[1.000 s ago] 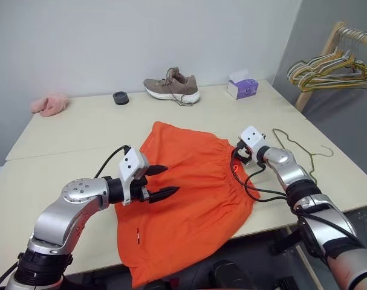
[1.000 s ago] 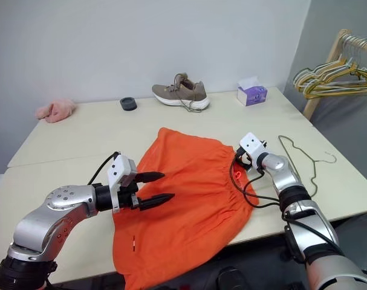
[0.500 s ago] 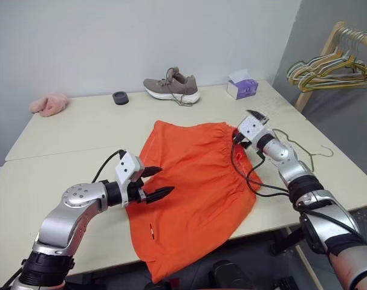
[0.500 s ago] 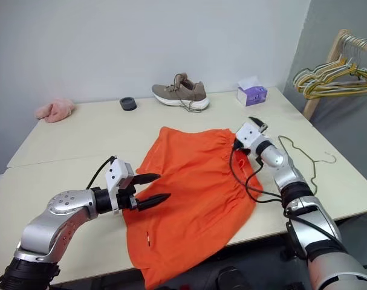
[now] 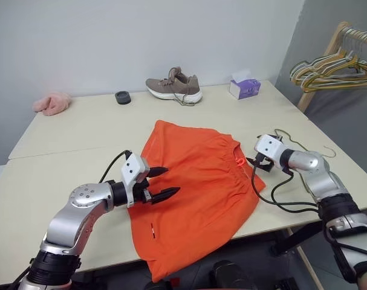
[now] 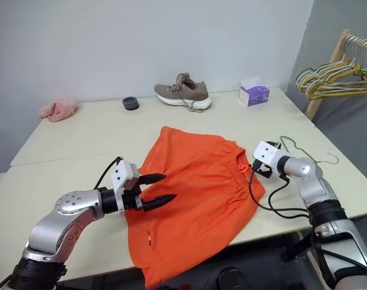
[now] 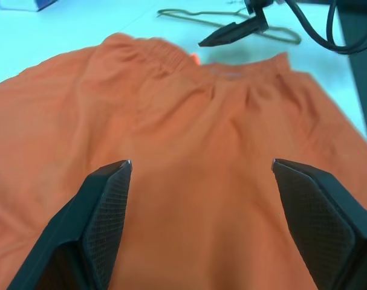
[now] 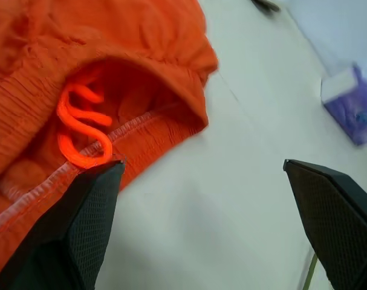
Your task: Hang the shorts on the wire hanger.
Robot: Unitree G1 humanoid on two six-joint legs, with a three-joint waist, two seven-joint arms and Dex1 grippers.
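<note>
The orange shorts [image 5: 198, 181] lie spread flat on the table, their gathered waistband toward the right and one leg hanging over the front edge. My left gripper [image 5: 171, 180] hovers open just above the shorts' left part, nothing between its fingers [image 7: 104, 208]. At the right end of the waistband my right gripper [image 5: 259, 163] stands open and empty, its fingers [image 8: 89, 217] beside the drawstring loop [image 8: 80, 130]. The wire hanger [image 5: 304, 147] lies flat on the table just beyond the right arm, partly hidden by it.
A brown shoe [image 5: 174, 88], a purple tissue box [image 5: 244, 89], a black ring [image 5: 123, 97] and a pink cloth [image 5: 50, 104] sit along the back of the table [image 5: 80, 130]. A wooden rack with a bunch of hangers [image 5: 331, 63] stands at the far right. My right arm's black cable [image 5: 280, 196] loops near the front edge.
My right gripper has drawn back from the waistband's far corner, toward me and to the right. The waistband that stood lifted half a second ago now lies flat. The left gripper has stayed put.
</note>
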